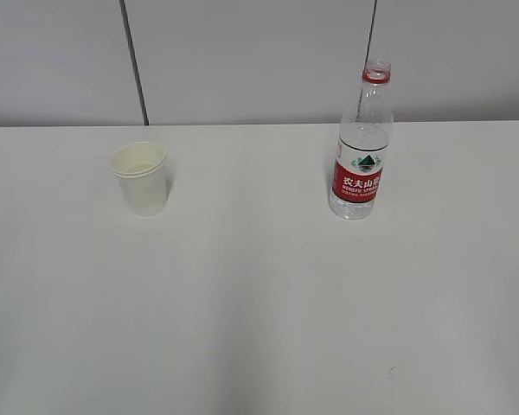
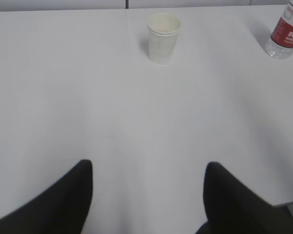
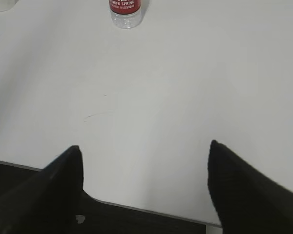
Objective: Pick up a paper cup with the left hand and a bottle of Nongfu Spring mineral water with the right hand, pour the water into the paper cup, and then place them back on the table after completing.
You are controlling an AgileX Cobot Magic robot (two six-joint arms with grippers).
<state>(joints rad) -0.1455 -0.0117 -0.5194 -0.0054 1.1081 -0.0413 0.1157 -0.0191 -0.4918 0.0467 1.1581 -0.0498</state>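
A white paper cup point(image 1: 140, 178) stands upright on the white table point(image 1: 259, 303) at the left; it also shows far ahead in the left wrist view point(image 2: 163, 38). A clear Nongfu Spring bottle point(image 1: 361, 147) with a red label, a red neck ring and no cap stands upright at the right; its label shows in the left wrist view point(image 2: 285, 34) and its base in the right wrist view point(image 3: 125, 10). My left gripper point(image 2: 149, 168) is open and empty, well short of the cup. My right gripper point(image 3: 145, 148) is open and empty over the table's near edge. Neither arm shows in the exterior view.
A grey panelled wall point(image 1: 259, 52) stands behind the table. The table's near edge point(image 3: 151, 212) runs under my right gripper, with dark floor below. A faint scuff mark point(image 3: 95, 116) lies on the tabletop.
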